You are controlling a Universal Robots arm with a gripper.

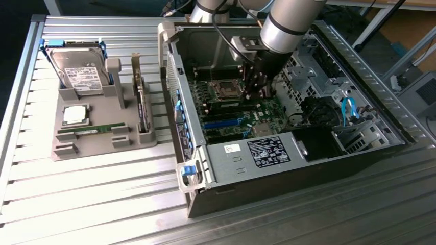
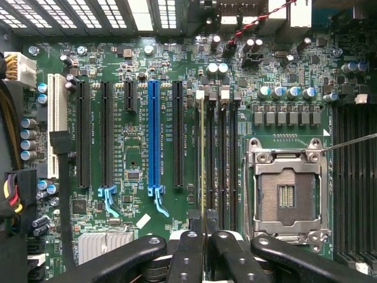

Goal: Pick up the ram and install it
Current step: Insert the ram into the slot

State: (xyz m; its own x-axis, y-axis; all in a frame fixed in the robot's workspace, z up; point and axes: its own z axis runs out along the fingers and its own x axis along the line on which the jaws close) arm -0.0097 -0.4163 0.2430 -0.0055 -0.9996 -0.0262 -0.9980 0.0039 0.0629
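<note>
Well apart from the tool, toward the exterior view's left, a grey plastic holder on the ribbed metal surface carries another flat green memory stick. The tool itself hangs inside the open black computer case, low over the green motherboard. The wrist view gives what that one hides. The ram, seen edge-on as a long thin yellow-green strip, runs straight out from between the black fingers, which are narrowed onto it. It lies along a black memory slot, between a long blue card slot and the silver square processor socket.
</note>
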